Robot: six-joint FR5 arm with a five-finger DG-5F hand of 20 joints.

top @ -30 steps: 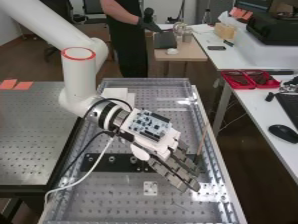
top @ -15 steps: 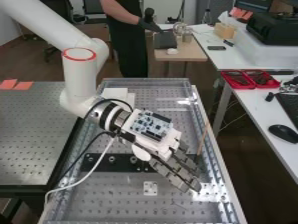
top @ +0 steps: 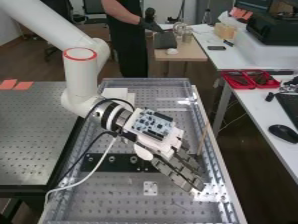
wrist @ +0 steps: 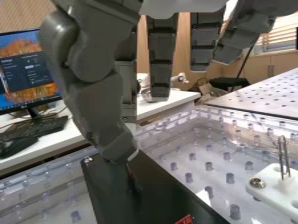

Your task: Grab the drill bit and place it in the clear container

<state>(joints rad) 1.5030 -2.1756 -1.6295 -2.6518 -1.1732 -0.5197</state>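
Over the bench's right half in the high view is the hand (top: 178, 169), palm down and tilted, its straight fingers toward the near right. In the wrist view the hand (wrist: 90, 85) has open fingers, and one long dark fingertip reaches down over a black plate (wrist: 156, 192). Two thin metal rods (wrist: 285, 157), possibly drill bits, stand upright at a white block (wrist: 276, 187). That white block (top: 150, 188) lies near the hand in the high view. A clear-walled tray (wrist: 193, 125) with a pegged floor surrounds the plate; I cannot tell if it is the clear container.
The black plate (top: 110, 162) crosses the bench left of and beneath the hand. A thin tan stick (top: 203, 136) slants near the bench's right edge. Cables run from the wrist to the near left. Red trays (top: 249, 79) and a mouse (top: 284, 133) sit on the side table.
In the high view the hand has shifted slightly right and toward the near end. Its fingers look just as straight as before.
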